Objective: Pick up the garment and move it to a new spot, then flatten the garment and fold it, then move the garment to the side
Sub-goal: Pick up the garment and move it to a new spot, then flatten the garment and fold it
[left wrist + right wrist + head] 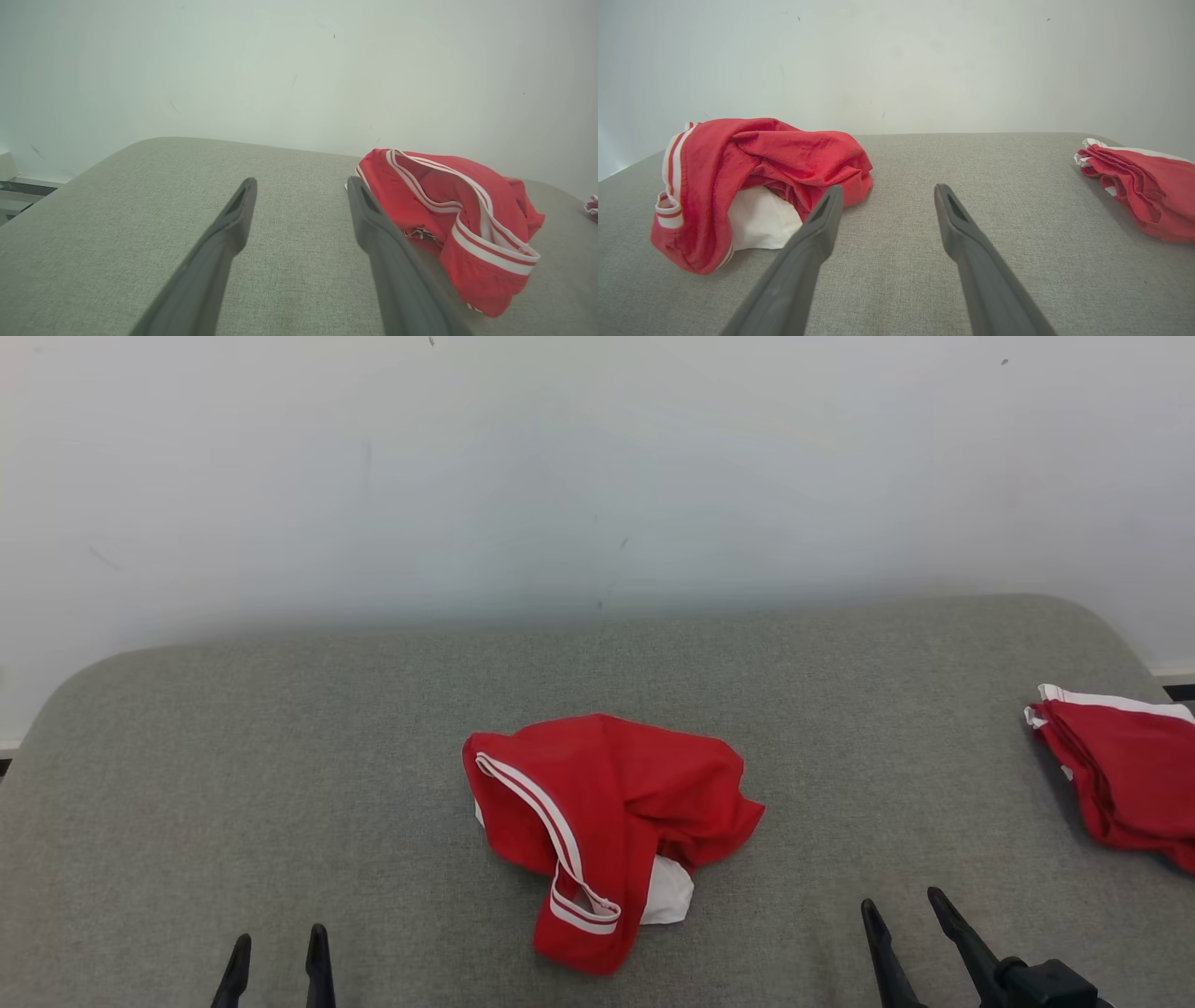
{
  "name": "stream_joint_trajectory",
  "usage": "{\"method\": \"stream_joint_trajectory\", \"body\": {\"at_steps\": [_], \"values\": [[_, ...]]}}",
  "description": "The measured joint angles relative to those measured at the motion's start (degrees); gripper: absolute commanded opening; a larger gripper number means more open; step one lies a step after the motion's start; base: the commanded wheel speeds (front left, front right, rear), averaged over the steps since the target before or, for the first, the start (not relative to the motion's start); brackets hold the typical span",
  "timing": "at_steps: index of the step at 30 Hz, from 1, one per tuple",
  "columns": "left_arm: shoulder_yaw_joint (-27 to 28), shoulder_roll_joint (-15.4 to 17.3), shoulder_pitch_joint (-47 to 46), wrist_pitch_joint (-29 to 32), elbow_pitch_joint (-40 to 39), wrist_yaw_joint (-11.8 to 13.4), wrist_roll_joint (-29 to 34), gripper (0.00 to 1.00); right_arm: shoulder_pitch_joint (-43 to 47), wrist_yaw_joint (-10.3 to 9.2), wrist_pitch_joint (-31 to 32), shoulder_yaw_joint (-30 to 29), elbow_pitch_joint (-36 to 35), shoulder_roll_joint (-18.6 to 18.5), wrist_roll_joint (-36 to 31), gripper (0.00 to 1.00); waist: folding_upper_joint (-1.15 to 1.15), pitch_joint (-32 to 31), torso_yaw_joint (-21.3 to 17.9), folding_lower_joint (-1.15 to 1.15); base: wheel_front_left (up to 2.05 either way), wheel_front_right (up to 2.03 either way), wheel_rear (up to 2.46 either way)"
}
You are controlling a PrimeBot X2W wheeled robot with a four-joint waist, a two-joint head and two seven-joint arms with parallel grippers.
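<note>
**A:** Item one, the task piece?
**B:** Garment (609, 826): red, with a double white stripe along a band and a white patch at its lower edge. It is crumpled in a heap at the centre of the head view, lying on the worktop (280, 756). A striped loop trails toward the bottom of the frame.

**A:** The worktop itself?
**B:** Grey woven fabric cover with rounded far corners, in the lower half of the head view. A pale wall (597, 476) stands behind it in the upper half.

**A:** Item two?
**B:** Left gripper (280, 935): lower left of the head view, two dark fingers pointing up the frame. The jaws are spread wide with nothing between them, well apart from the garment. In the left wrist view the heap sits at the right of the frame, its near edge partly hidden behind the right-hand finger.

**A:** Item three?
**B:** Right gripper (902, 899): lower right of the head view, fingers tilted toward the upper left. The jaws are wide and hold nothing, over bare grey fabric and apart from the garment. In the right wrist view the garment lies at the left of the frame, white patch toward the camera.

**A:** Other stock?
**B:** Second red cloth (1125, 775): white edging, lying in flat layers at the right edge of the head view, partly cut off by the frame. It is well apart from the garment.
</note>
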Motion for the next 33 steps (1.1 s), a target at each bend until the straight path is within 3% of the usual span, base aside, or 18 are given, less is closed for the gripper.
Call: {"method": "stream_joint_trajectory", "body": {"at_steps": [18, 33], "values": [[5.14, -2.29, 2.11, 0.0, 1.6, -3.46, 4.41, 1.0, 0.83, 0.0, -0.18, -1.18, -0.67, 0.4, -0.54, 1.0, 0.0, -0.01, -0.48, 0.01, 0.0, 0.0, 0.0], [6.28, -3.35, 1.59, 0.0, 2.87, -4.55, 5.31, 1.0, 0.76, 0.0, -0.23, -0.98, -0.41, 0.45, -0.54, 1.0, 0.0, 0.77, -0.55, 0.01, 0.0, 0.0, 0.0]]}}
